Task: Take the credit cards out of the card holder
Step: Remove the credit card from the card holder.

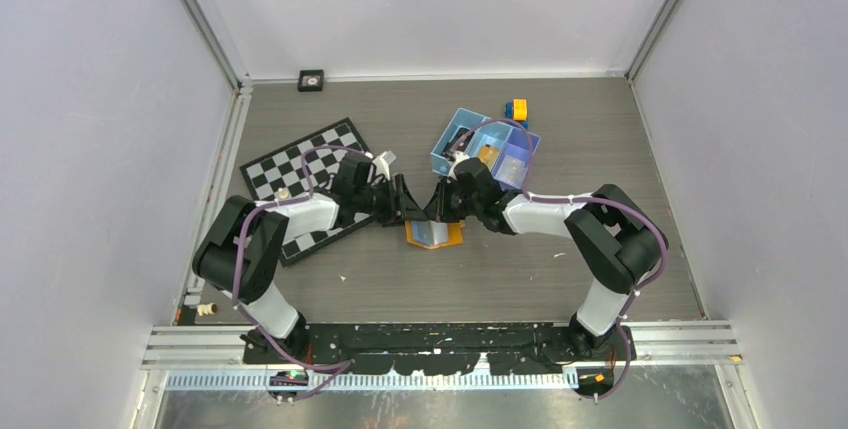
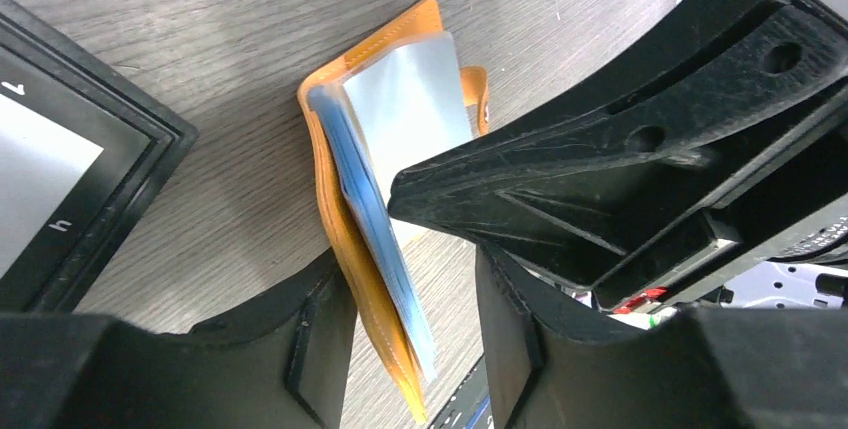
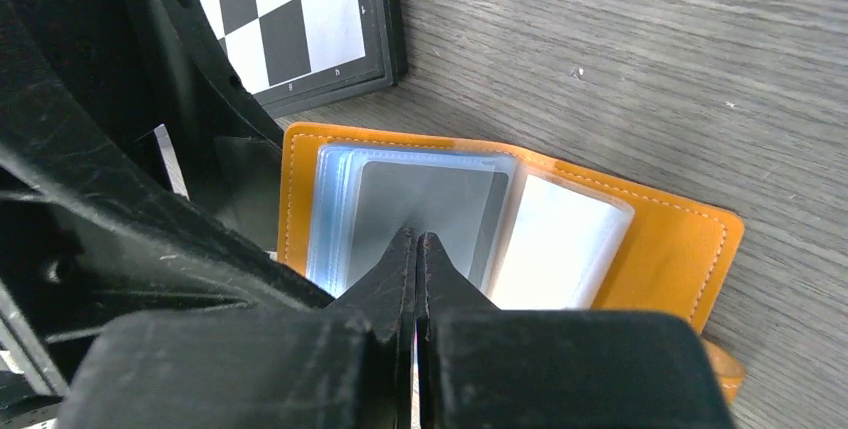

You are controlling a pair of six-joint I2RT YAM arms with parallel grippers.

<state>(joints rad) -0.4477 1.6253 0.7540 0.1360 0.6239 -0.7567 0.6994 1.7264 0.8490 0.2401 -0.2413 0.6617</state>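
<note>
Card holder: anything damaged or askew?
No damage visible. The card holder lies open on the table; its clear sleeves fan and bulge instead of lying flat, beneath the right gripper's shut tips. The left gripper, open, straddles one edge.

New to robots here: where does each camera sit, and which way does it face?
Top external: high behind the arms, looking down on the table; both arms show whole.
Left wrist: on the left arm, facing down past the open left gripper at the card holder; right gripper intrudes.
Right wrist: on the right arm, facing past its shut fingers at the card holder's sleeves and chessboard.
Shared: every view shows the card holder.
</note>
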